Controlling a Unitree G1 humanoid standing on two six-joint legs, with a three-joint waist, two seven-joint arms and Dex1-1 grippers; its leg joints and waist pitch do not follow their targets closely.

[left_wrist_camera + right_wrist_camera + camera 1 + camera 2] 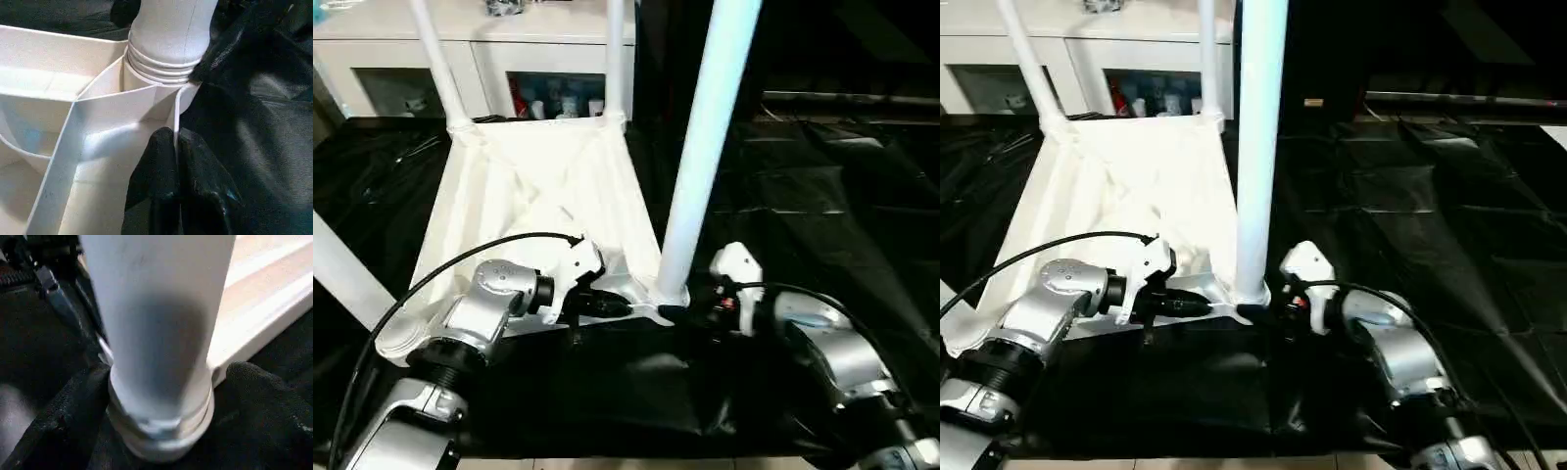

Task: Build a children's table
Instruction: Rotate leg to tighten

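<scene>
From the left eye view, the large white plastic rectangular tabletop (543,191) lies upside down on a black plastic sheet (822,225), its ribbed underside facing up. Long white cylindrical legs stand in its corner sockets: the near right leg (705,147) rises tall by the robot's right side, two far legs (435,59) rise at the back corners, and another leg (347,274) slants at the near left corner. Behind the tabletop stands a white cabinet with glass doors (470,69). The left gripper (607,305) reaches in at the near rim, just beside the base of the near right leg, and the right gripper (680,313) sits at that leg's base from the other side.

The right eye view shows the same layout, with the silver left forearm (1043,313) and the silver right forearm (1396,352) converging on the near right corner socket (1252,294).

In the left wrist view, the left gripper's black fingers (161,191) are nearly closed, their tips pinching the thin white rim wall between them beside the socket, where the leg's ridged collar (161,68) sits.

In the right wrist view, the right gripper's fingers (63,421) stand wide apart on either side of the leg's base (161,431), flanking it without clamping.
</scene>
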